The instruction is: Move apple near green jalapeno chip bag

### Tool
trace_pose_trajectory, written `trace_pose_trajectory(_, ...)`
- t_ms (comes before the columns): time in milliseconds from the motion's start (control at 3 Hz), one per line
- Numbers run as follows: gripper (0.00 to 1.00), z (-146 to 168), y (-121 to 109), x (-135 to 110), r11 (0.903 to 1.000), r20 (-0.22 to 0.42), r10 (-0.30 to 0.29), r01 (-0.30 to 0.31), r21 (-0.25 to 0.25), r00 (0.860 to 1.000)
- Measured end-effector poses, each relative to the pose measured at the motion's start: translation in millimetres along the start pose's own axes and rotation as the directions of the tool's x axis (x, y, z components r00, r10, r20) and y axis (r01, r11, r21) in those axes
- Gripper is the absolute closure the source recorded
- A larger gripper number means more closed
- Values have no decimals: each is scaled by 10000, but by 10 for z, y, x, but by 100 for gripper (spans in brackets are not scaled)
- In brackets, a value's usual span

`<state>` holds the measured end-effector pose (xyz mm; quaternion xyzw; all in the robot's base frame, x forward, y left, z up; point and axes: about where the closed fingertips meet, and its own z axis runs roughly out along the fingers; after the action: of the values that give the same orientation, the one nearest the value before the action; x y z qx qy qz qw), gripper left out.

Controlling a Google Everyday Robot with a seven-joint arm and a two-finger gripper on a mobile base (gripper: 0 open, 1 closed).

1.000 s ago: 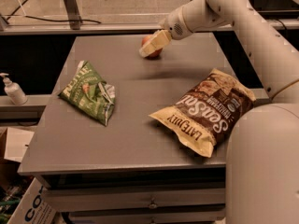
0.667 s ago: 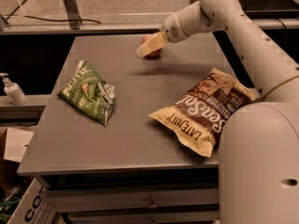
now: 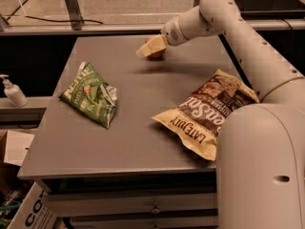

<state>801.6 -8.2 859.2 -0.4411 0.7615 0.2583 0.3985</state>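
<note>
The red-orange apple (image 3: 159,54) sits between the cream fingers of my gripper (image 3: 150,47) at the far middle of the grey table (image 3: 128,147), mostly hidden by the fingers. The gripper is open and the apple rests on the table, with a shadow underneath. The green jalapeno chip bag (image 3: 91,95) lies crumpled on the left side of the table, well to the left of the gripper and nearer the camera.
A large brown-and-yellow chip bag (image 3: 205,111) lies on the right side of the table, partly behind my arm. A white pump bottle (image 3: 13,92) stands on a ledge off the table's left. A cardboard box (image 3: 28,213) sits on the floor at lower left.
The gripper has moved a little to the left and toward the camera over the far part of the table. Both bags lie where they were.
</note>
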Motion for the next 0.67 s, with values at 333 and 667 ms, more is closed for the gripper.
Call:
trace_pose_trajectory(333, 0, 81, -60, 27, 9995, 21, 323, -323, 60, 9995)
trace_pose_trajectory(667, 0, 82, -59, 27, 9995, 20, 323, -323, 58, 9995)
